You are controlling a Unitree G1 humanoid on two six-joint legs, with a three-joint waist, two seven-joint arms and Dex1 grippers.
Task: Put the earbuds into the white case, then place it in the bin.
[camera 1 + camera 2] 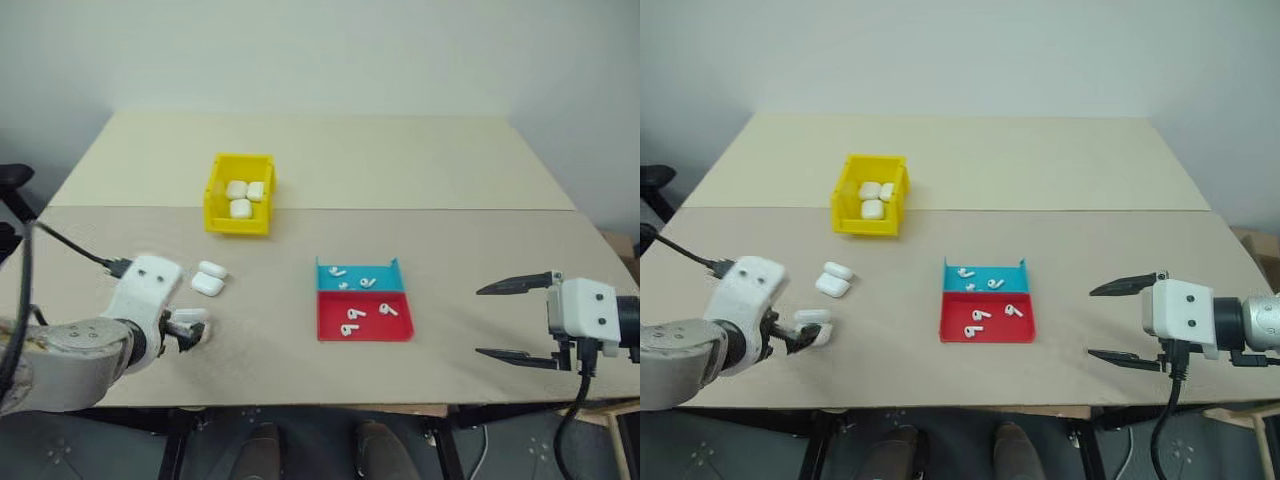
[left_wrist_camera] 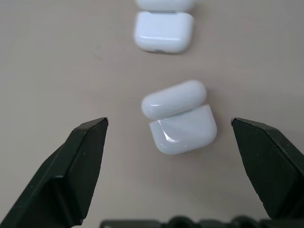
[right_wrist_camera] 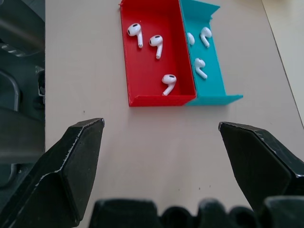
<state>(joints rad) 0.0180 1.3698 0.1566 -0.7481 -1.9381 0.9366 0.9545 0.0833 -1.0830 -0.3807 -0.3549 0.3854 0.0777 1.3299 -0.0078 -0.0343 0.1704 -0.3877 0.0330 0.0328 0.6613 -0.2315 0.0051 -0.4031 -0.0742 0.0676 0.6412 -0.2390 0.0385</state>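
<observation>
Covering the table (image 1: 330,165) is tan cardboard laid in two sheets whose seam runs side to side just behind the yellow bin (image 1: 240,194), and a plain pale wall rises behind the far edge — a dark chair shows at the far left, and a pair of shoes on the floor below the near edge. That bin sits left of centre with three white cases inside it. Nearer the robot, one more case lies open on the cardboard, and closer still another open white case (image 2: 180,117) lies with its lid tilted up. Right of centre sits a flat tray (image 1: 363,300), its far half teal and its near half red, with earbuds (image 3: 151,49) scattered in both halves — three in each, as the right wrist view shows. The left gripper (image 2: 180,156) is low over the table at the near left, its black fingers (image 2: 80,161) spread wide on either side of the nearer open case without touching it, so it grasps nothing. The right gripper (image 1: 510,320) hovers at the near right edge of the table, well apart from the tray and pointing toward it, its two fingers (image 1: 515,285) likewise spread wide and empty.
</observation>
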